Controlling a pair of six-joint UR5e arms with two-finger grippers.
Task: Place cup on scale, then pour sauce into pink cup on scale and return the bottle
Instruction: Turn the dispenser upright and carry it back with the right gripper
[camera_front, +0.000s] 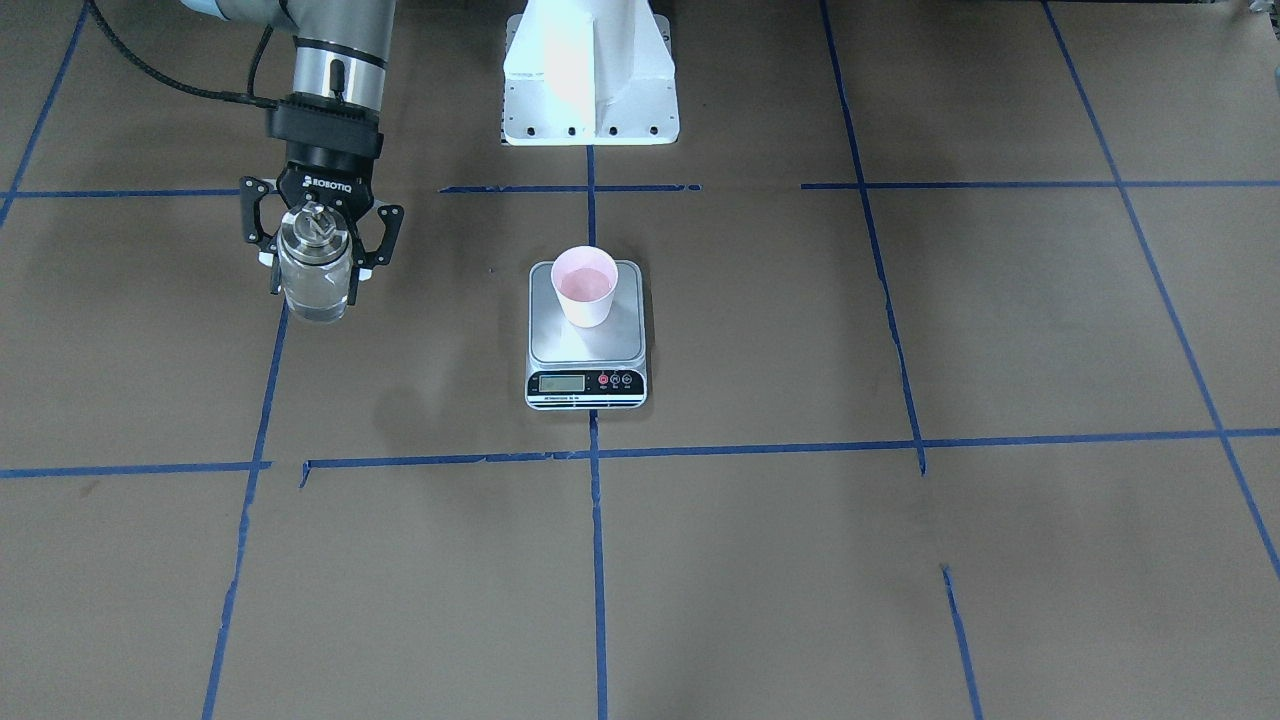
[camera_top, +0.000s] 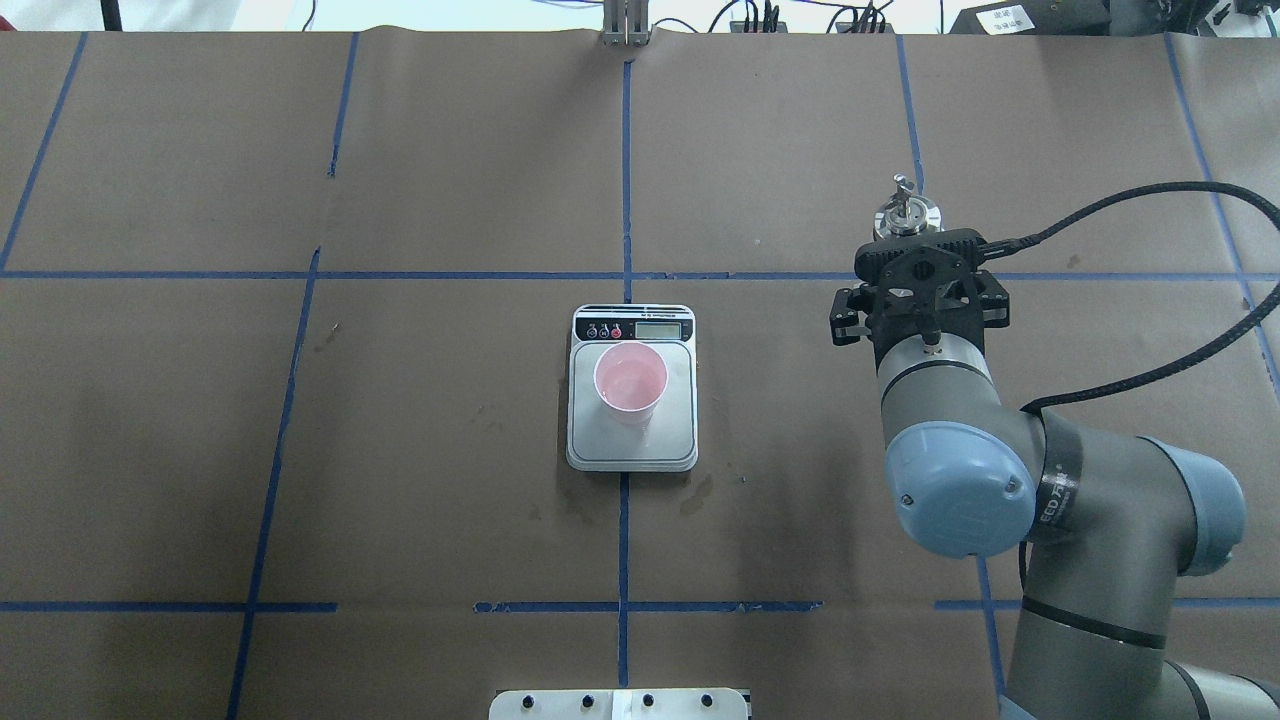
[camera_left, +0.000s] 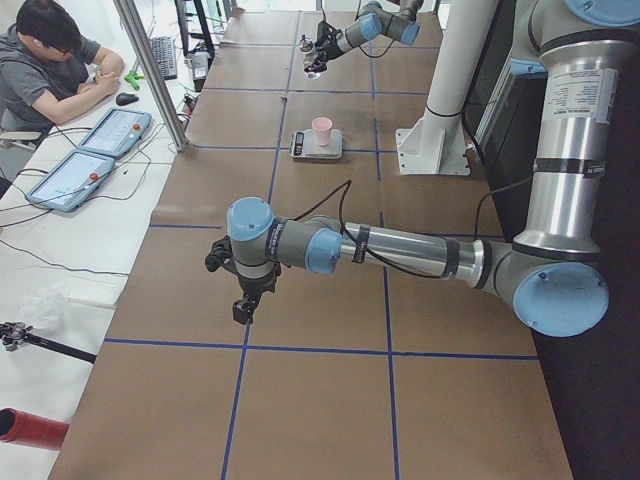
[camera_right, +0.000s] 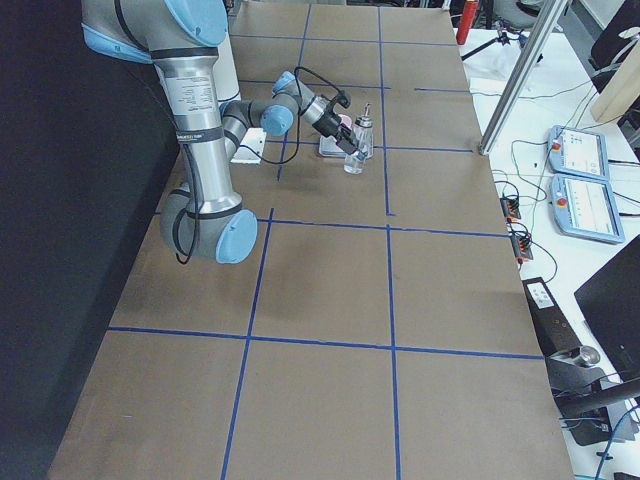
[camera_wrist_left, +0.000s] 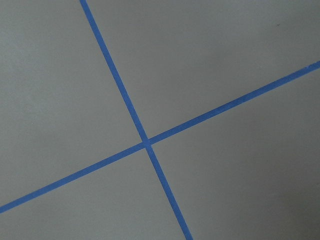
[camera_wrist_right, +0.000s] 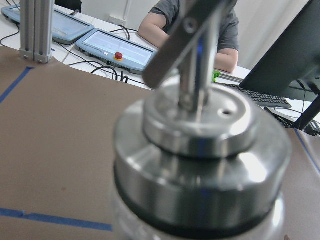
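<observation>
The pale pink cup (camera_front: 585, 285) stands upright on the back half of the scale's steel platform (camera_front: 560, 342); its black panel faces away from the robot. A little liquid shows in the cup's bottom. My right gripper (camera_front: 318, 268) is shut on the clear glass bottle (camera_front: 315, 285) and holds it upright, high over the table, well to the robot's right of the scale. The bottle's metal collar and spout (camera_top: 905, 214) show past the gripper in the overhead view and fill the right wrist view (camera_wrist_right: 200, 165). My left gripper (camera_left: 243, 303) hangs over bare table far from the scale; it is open.
The white robot base mount (camera_front: 588, 80) stands behind the scale. Blue tape lines (camera_front: 597, 520) divide the brown table. An operator (camera_left: 45, 65) sits at the side bench with tablets (camera_left: 95, 155), beside a metal post (camera_left: 150, 70).
</observation>
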